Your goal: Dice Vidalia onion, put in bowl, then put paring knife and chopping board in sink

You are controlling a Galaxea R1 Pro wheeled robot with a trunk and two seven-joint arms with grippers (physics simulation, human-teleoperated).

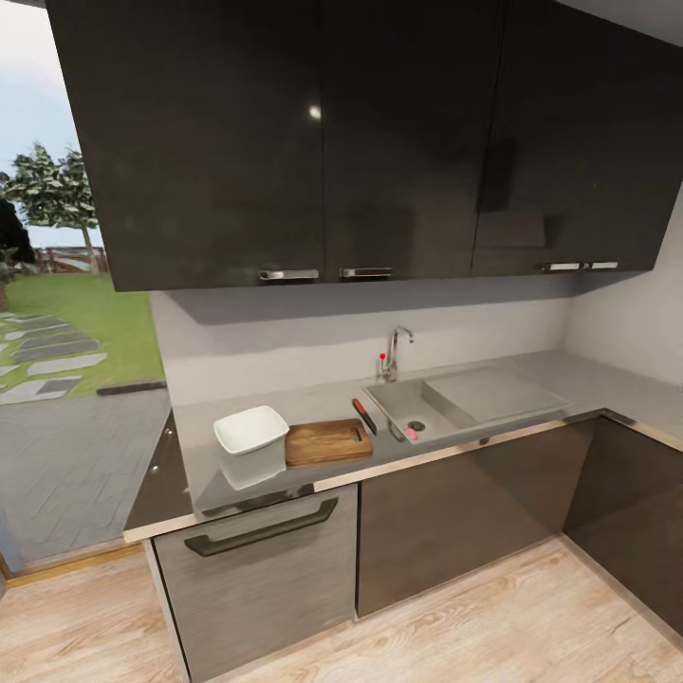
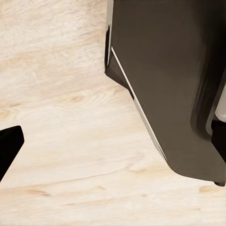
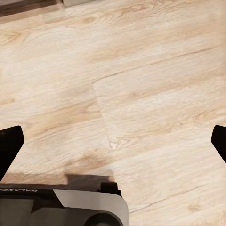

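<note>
Onion lies in the sink, beside the drain.

Faint lettering on the robot's dark base, "GALAXE…", cut off at the picture's edge; no other text legible

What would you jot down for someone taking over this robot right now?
Right gripper: open, empty, hanging over the wooden floor. Left gripper: open, both fingertips show, wide apart.
On the countertop: the white bowl, then the chopping board, then the paring knife beside the sink. The onion sits in the sink near the drain.
Done: nothing yet; the robot stands back from the counter.
Left: fetch the onion, dice it, fill the bowl, put knife and board in the sink.
</note>
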